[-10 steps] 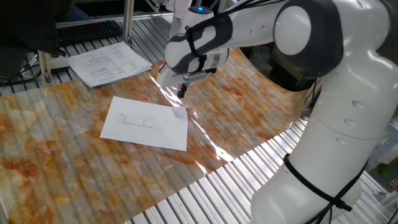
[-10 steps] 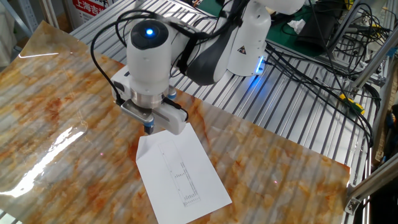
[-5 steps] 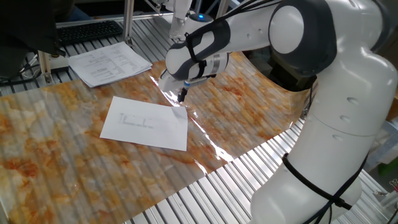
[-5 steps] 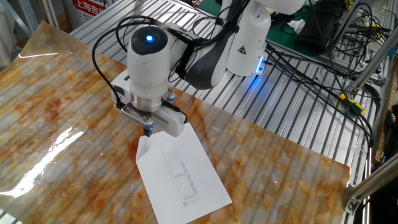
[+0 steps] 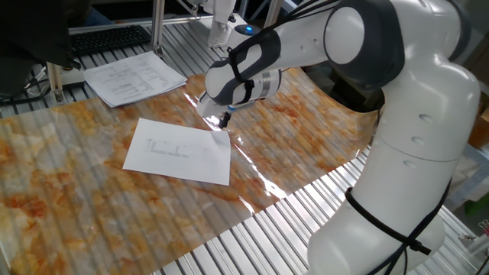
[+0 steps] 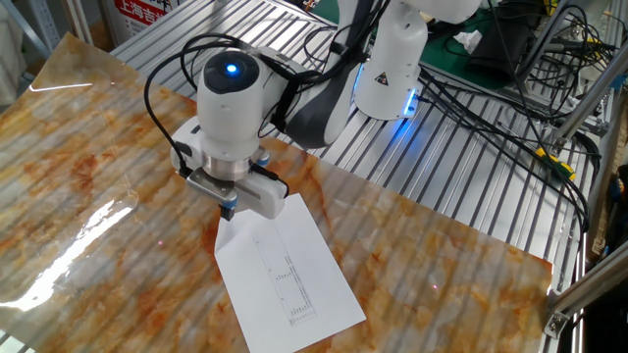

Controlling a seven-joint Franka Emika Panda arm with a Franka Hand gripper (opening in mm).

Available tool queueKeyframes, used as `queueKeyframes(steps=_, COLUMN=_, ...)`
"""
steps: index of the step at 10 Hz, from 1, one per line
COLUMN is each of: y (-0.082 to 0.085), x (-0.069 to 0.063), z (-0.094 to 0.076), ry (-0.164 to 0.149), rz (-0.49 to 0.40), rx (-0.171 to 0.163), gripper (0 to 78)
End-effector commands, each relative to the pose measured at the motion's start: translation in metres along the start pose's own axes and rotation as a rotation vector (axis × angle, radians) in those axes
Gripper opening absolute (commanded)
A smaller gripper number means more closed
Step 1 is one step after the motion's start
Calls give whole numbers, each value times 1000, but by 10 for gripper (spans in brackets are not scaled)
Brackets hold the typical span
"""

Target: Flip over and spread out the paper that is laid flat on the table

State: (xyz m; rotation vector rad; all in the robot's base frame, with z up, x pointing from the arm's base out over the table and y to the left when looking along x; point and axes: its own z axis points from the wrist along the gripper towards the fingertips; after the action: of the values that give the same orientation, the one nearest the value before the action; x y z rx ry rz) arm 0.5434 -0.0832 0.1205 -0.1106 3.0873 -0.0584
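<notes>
One claw (image 5: 223, 122) is seen, carried point-down by the single arm (image 5: 359, 46) just above the far right corner of the paper (image 5: 179, 151). Its dark fingers are small and partly hidden under the white wrist housing; they are pressed together, but whether the tips touch the sheet cannot be told. In the other fixed view the claw (image 6: 228, 209) sits under a round white joint with a blue light on top.

One loose sheet of paper (image 6: 286, 276) is counted. It is thin, white and rectangular, lying mostly flat with faint grey print facing up, near the middle of the table (image 5: 69, 191) and slightly turned against its edges. The corner under the claw looks bent; the other three appear flat.

One cover sheet lies over the table: glossy, marbled in orange and grey, with bright glare streaks. Beneath and beyond it, silvery metal slats (image 5: 260, 237) run in parallel ridges.

One stack (image 5: 134, 78) of printed white sheets rests at the far left, well apart from the paper, its edges a little fanned. One dark keyboard (image 5: 107, 38) lies farther back.

The arm is made of smooth white rounded shells with dark grey joints. A bundle of black cables (image 6: 491, 88) is draped over the slats at the far right in the other fixed view.
</notes>
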Motion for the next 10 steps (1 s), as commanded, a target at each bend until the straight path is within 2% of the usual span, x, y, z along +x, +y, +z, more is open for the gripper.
queueKeyframes(steps=1, y=-11, x=1, z=10, ry=-14, rz=-14, rx=-3, gripper=0)
queueKeyframes(steps=3, y=-12, x=1, z=13, ry=-12, rz=-14, rx=-3, gripper=0)
queueKeyframes(steps=4, y=-12, x=1, z=13, ry=-13, rz=-14, rx=-3, gripper=775)
queueKeyframes(steps=10, y=-12, x=1, z=13, ry=-13, rz=-14, rx=-3, gripper=775)
